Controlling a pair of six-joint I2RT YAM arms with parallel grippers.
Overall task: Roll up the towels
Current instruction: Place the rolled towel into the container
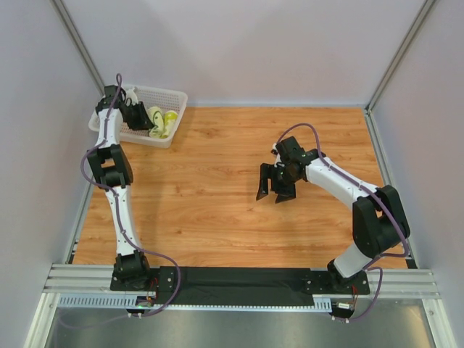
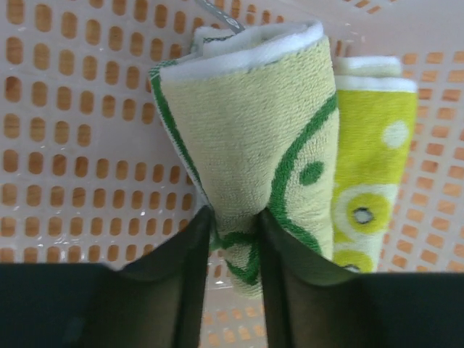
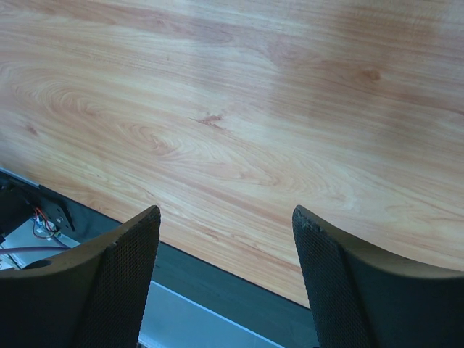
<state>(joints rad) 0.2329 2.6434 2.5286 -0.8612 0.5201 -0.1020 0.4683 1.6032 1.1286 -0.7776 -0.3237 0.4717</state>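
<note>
The wooden counter [image 3: 239, 109] lies bare under my right tool [image 3: 226, 212], which stands wide open and holds nothing. My left tool [image 2: 235, 214] is inside the white basket [image 2: 72, 145], its jaws parted only a little. The end of the rolled cream towel [image 2: 246, 138] lies between its fingers. The yellow-green towel [image 2: 373, 145] lies just beside, past the right finger.

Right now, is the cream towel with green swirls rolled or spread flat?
Rolled: the cream towel shows a curled, layered edge on top, lying in the basket beside the yellow-green towel.
</note>
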